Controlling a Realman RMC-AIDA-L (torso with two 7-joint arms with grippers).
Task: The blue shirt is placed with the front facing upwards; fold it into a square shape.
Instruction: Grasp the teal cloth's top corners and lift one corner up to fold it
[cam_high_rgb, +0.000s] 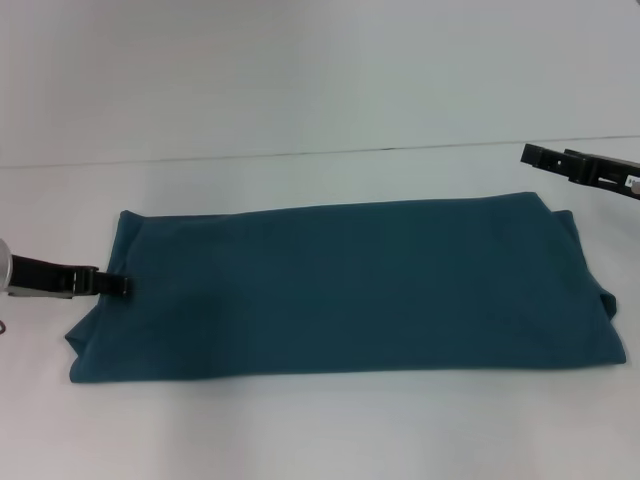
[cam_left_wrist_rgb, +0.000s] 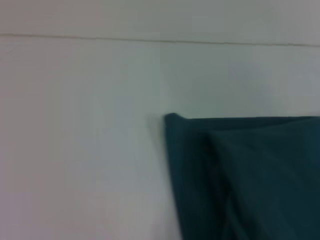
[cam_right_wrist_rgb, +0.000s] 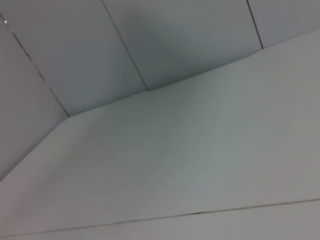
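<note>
The blue shirt (cam_high_rgb: 340, 290) lies flat on the white table (cam_high_rgb: 300, 430), folded into a long plain band that runs left to right; no lettering shows. My left gripper (cam_high_rgb: 120, 283) is low at the band's left short edge, its tip touching or just over that edge. In the left wrist view a folded corner of the blue shirt (cam_left_wrist_rgb: 250, 180) shows layered cloth. My right gripper (cam_high_rgb: 530, 154) hangs above the table beyond the shirt's far right corner, apart from the cloth. The right wrist view holds only bare table and wall.
The table's far edge (cam_high_rgb: 300, 155) runs along the back, with a pale wall behind it. White tabletop surrounds the shirt on every side, widest in front and behind.
</note>
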